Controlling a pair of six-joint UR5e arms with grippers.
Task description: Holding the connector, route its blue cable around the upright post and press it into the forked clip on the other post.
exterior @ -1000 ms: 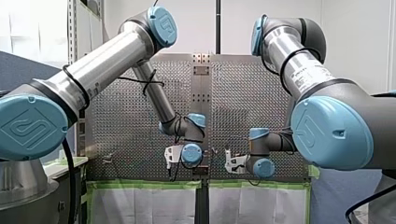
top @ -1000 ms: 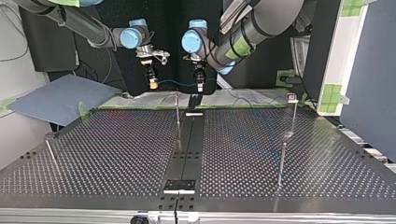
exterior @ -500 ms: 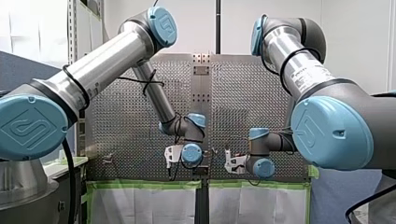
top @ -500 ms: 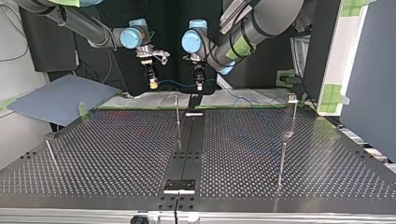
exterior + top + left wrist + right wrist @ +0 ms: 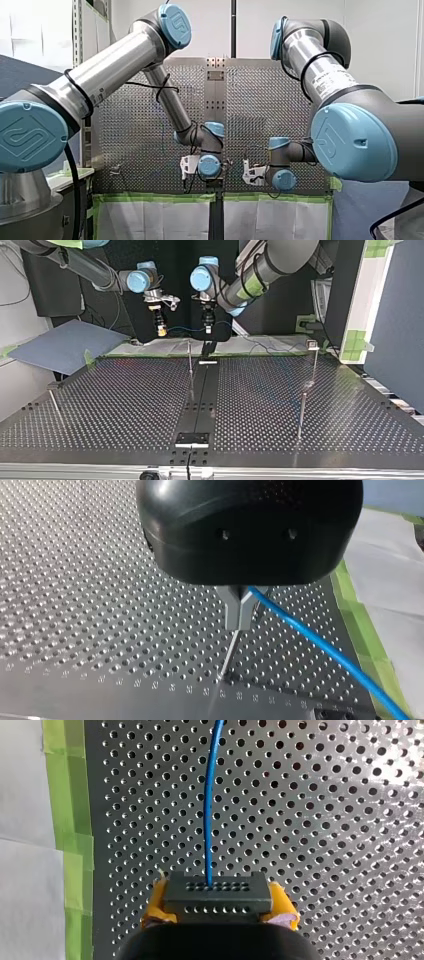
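In the right wrist view a black connector point(image 5: 216, 895) sits between yellow pads point(image 5: 155, 906), my right gripper point(image 5: 216, 907) shut on it. The blue cable point(image 5: 210, 805) runs straight ahead from it. In the left wrist view my left gripper point(image 5: 239, 614) has its metal fingers shut on the blue cable point(image 5: 320, 647), above a thin upright post point(image 5: 228, 656). In the top view my right gripper point(image 5: 160, 330) and my left gripper point(image 5: 206, 329) hang side by side past the table's far edge. The cable point(image 5: 183, 330) spans between them. The upright post point(image 5: 190, 359) stands just below them.
A post with a small clip head point(image 5: 313, 345) stands at the top view's right, with a shorter post point(image 5: 301, 415) in front of it. Another short post point(image 5: 54, 404) leans at the left. Green tape point(image 5: 70, 820) and white sheeting border the perforated table point(image 5: 125, 405).
Both grippers have shifted a little toward the top view's left and slightly upward, carrying the cable with them.
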